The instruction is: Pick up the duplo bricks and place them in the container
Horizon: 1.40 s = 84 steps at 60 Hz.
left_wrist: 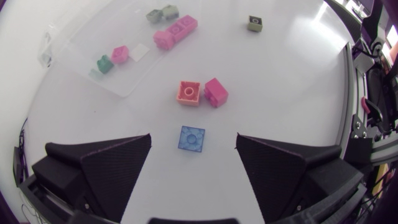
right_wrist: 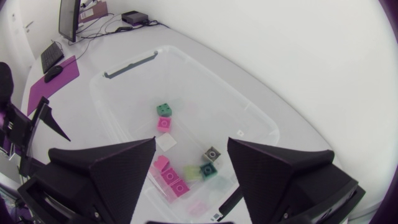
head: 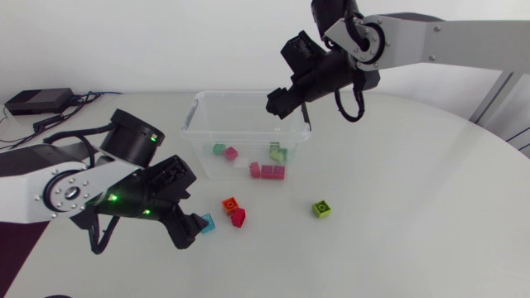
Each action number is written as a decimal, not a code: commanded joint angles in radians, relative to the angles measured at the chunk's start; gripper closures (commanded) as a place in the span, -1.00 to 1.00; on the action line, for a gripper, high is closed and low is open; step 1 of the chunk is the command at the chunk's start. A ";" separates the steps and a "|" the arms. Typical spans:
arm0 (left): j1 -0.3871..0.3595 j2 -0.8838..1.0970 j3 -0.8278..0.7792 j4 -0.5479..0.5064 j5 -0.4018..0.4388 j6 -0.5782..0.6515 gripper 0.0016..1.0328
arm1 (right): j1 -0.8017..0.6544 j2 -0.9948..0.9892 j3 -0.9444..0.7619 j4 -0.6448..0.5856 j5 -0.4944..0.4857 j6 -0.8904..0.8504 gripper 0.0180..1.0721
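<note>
Our white table (head: 397,182) curves round on our right arm's side. The widest bare stretch lies there, between the lime-green brick (head: 321,209) and that rim, and this brick sits alone, well apart from the others. The clear container (head: 192,120) stands toward the far side of the table, near the middle. Inside it lie several bricks, among them a green brick (right_wrist: 164,109) just beside a small pink brick (right_wrist: 163,123), and a long pink brick (right_wrist: 169,177) close to the near wall. A black box (head: 37,101) with cables crowds the far corner on our left arm's side. Between the container and the near edge lie three loose bricks: the orange brick (left_wrist: 189,93) and the magenta brick (left_wrist: 216,92) just beside each other, and the blue brick (left_wrist: 192,138) a little apart from them. Our left arm (head: 74,186) comes in low from the side, elbow bent and wrist tipped down. Our left hand (head: 190,228) is spread wide and holds nothing; the blue brick lies on the table under the gap between its fingers, touched by neither. Our right arm (head: 431,37) reaches in high, its wrist bent down over the container's far corner. Our right hand (right_wrist: 191,142) hangs above the container's inside, fingers wide apart and holding nothing.
</note>
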<state>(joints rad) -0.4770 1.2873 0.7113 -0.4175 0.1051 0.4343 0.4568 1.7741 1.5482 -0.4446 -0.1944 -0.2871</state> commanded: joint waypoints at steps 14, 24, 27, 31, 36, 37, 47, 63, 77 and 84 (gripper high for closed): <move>0.018 0.181 0.010 0.063 0.008 0.116 -0.84 | -0.003 -0.340 -0.310 -0.006 -0.025 -0.012 -0.90; 0.040 0.254 0.030 0.066 0.008 0.153 -0.80 | -0.021 -0.459 -0.522 0.018 -0.037 -0.037 -0.90; 0.049 0.274 0.042 0.066 0.007 0.155 -0.79 | -0.040 -0.478 -0.579 0.032 -0.042 -0.040 -0.90; 0.054 0.291 0.053 0.066 0.007 0.159 -0.74 | -0.049 -0.496 -0.648 0.055 -0.048 -0.043 -0.90; 0.054 0.307 0.068 0.066 0.007 0.159 -0.74 | -0.052 -0.509 -0.703 0.073 -0.050 -0.044 -0.90; 0.054 0.313 0.073 0.066 0.007 0.159 -0.73 | -0.052 -0.510 -0.723 0.081 -0.050 -0.046 -0.90; 0.048 0.376 0.096 0.060 0.004 0.155 -0.34 | -0.053 -0.513 -0.821 0.136 -0.051 -0.043 -0.90; 0.043 0.414 0.109 0.060 0.004 0.153 0.45 | -0.081 -0.456 -0.855 0.181 -0.031 0.003 -0.90; 0.041 0.337 0.096 0.060 0.004 0.139 0.49 | -0.115 -0.306 -0.827 0.196 0.003 0.062 -0.80; 0.049 0.227 0.089 0.043 0.004 0.123 0.49 | -0.116 -0.260 -0.809 0.204 0.015 0.088 -0.76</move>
<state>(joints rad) -0.4328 1.6001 0.7994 -0.3614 0.1047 0.5720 0.3447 1.4822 0.7135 -0.2546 -0.1871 -0.2344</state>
